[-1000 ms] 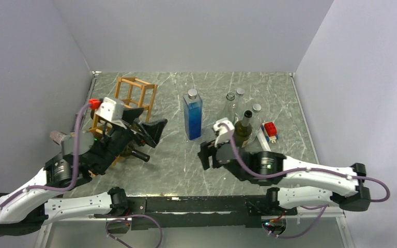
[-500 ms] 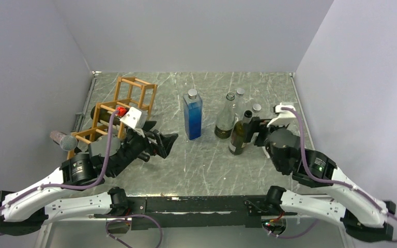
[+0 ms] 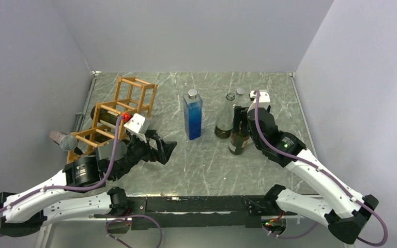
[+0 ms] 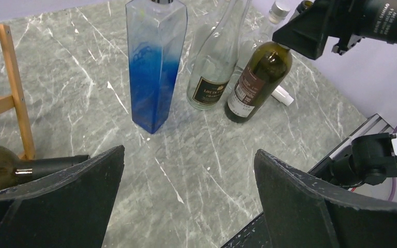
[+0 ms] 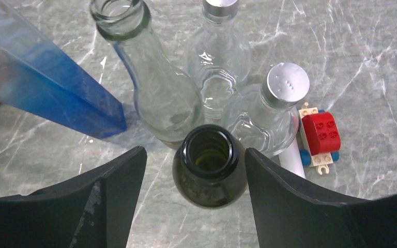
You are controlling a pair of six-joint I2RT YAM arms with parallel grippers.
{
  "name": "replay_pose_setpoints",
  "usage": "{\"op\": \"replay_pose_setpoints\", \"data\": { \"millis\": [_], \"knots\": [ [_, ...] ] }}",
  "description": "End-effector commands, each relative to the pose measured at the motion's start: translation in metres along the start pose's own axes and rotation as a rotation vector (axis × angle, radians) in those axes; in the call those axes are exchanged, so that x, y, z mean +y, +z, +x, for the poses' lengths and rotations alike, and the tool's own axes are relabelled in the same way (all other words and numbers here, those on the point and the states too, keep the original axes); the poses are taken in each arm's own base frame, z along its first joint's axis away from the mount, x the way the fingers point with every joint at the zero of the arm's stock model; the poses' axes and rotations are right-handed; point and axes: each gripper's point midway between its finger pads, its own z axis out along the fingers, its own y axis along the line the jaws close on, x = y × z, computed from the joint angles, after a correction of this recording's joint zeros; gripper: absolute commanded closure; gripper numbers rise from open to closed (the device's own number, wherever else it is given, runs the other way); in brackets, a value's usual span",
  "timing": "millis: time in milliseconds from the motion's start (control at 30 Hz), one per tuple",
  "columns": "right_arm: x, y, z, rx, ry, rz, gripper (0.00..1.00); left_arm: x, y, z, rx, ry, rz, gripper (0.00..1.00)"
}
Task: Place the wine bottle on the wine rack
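Top view: the light orange-brown wooden open-frame wine rack point(image 3: 136, 81) stands at ten o'clock on the grey marble worktop point(image 3: 196, 165), and a dark bottle point(image 3: 104, 114) lies in it. The left hand point(image 3: 166, 150), at seven o'clock, is spread wide and holds nothing. The dark green glass wine bottle point(image 3: 239, 140) stands upright at three o'clock, well apart from the rack. The right hand point(image 3: 242, 115) hangs over its neck. A tall blue square glass bottle point(image 3: 193, 116) stands near the centre. A clear glass bottle point(image 3: 224, 123) stands just beside the wine bottle, at its ten o'clock.

Left wrist view: the wide-spread left fingers point(image 4: 57, 199) frame the blue bottle at twelve o'clock, the wine bottle at two o'clock and a rack post at nine o'clock.

Right wrist view: the wine bottle's open mouth sits between the right fingers point(image 5: 300, 201) with a gap on either side, so the hand is parted and grips nothing. A red and white toy brick point(image 5: 320, 133) lies at three o'clock.
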Motion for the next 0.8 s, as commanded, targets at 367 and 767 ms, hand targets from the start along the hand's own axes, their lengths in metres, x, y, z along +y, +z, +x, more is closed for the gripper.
{"op": "replay_pose_setpoints", "data": {
  "millis": [367, 767],
  "knots": [
    [-0.008, 0.017, -0.013, -0.102, 0.015, 0.023, 0.71, -0.001, -0.006, 0.001, -0.011, -0.056, 0.024, 0.01],
    [0.036, -0.049, -0.045, -0.109, 0.060, -0.356, 1.00, -0.039, 0.008, 0.008, 0.008, -0.073, 0.179, 0.01]
  ]
}}
